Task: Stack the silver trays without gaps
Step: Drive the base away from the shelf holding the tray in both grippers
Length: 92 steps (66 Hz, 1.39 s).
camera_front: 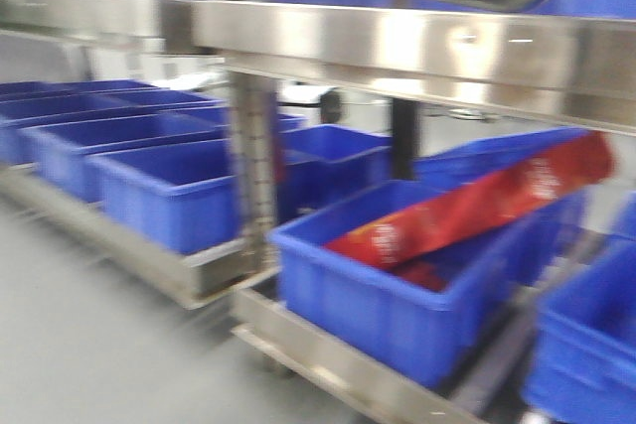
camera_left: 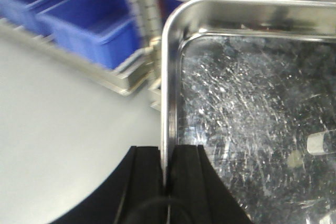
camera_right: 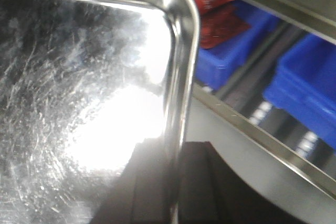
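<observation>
Left wrist-mounted view shows my left gripper [camera_left: 167,169] clamped on one side rim of the silver tray [camera_left: 252,103]; my right gripper [camera_right: 176,182] pinches the opposite rim. Seen from the front, the tray hangs just above the steel shelf rail [camera_front: 397,47], blue bins [camera_front: 378,305] sitting below that rail.

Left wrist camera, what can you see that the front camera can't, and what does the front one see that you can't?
Only the left wrist view shows the left tool pinching the silver tray by its rim, and the tray's scratched inside. Only the front view shows the red bag lying tilted in a blue bin, and the tray's underside. Both show the tray, blue bins and the steel shelf frame.
</observation>
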{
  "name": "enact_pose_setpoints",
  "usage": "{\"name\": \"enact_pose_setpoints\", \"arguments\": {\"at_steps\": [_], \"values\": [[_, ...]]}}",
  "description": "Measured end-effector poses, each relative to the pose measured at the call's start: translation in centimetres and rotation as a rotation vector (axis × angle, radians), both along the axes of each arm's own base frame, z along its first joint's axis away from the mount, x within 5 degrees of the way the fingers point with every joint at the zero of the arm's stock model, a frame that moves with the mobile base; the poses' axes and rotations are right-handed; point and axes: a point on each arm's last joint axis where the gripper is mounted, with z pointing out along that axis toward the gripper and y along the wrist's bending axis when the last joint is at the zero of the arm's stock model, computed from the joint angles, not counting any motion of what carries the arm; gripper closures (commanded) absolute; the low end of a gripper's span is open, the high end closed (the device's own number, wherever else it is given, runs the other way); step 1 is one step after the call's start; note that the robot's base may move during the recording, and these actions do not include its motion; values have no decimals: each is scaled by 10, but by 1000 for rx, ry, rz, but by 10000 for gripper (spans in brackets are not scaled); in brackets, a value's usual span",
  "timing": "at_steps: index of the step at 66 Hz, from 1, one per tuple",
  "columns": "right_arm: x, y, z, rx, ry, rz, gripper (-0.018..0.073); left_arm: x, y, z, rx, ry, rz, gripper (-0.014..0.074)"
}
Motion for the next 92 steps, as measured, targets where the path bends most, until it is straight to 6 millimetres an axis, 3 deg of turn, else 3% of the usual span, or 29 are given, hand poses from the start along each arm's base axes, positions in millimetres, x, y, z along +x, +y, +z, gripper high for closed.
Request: {"name": "enact_pose_setpoints", "arguments": {"at_steps": [92], "values": [[0, 0, 0, 3, -2, 2, 574, 0, 0, 0, 1, 1, 2, 613]]}}
